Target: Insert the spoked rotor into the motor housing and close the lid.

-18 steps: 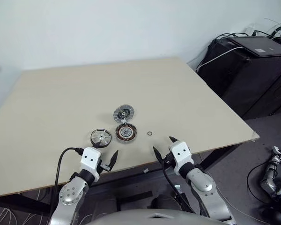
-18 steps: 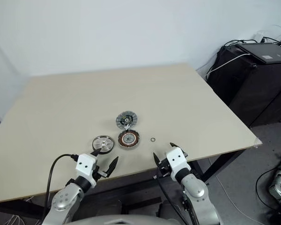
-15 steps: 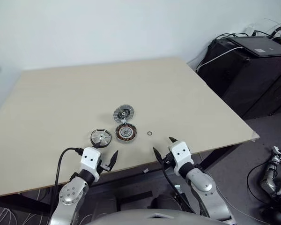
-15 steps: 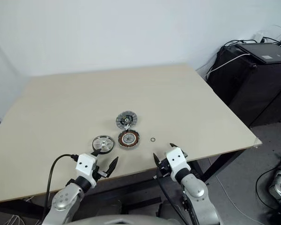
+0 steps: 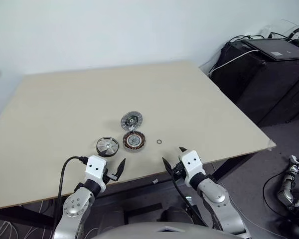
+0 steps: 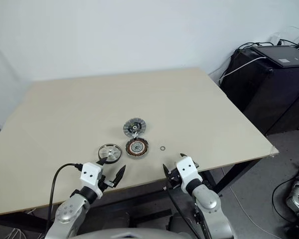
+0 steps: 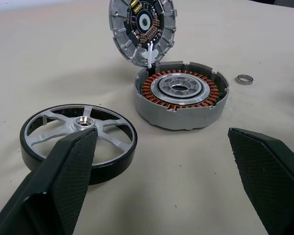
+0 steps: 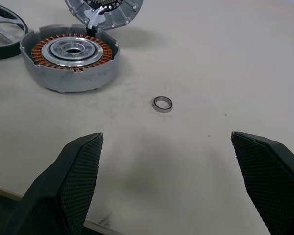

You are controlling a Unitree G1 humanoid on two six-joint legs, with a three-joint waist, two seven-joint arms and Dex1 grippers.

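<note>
Fingers (image 7: 63,181) spread at table (image 5: 50,99) edge, short of spoked rotor (image 5: 107,145)

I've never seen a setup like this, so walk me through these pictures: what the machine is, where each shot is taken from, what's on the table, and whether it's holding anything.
This is a humanoid robot with two arms, each ending in a two-fingered black gripper. Two pictures come from cameras in its head, looking down over the arms; the other two come from a camera on each wrist, looking out between that gripper's fingers.

On the table lie motor parts: the spoked rotor, a silver wheel; beside it the motor housing with copper windings; and the lid, tilted up at the housing's far edge. A small loose metal ring lies apart.

The left gripper and right gripper are both open near the table's front edge. Nothing is held.
</note>
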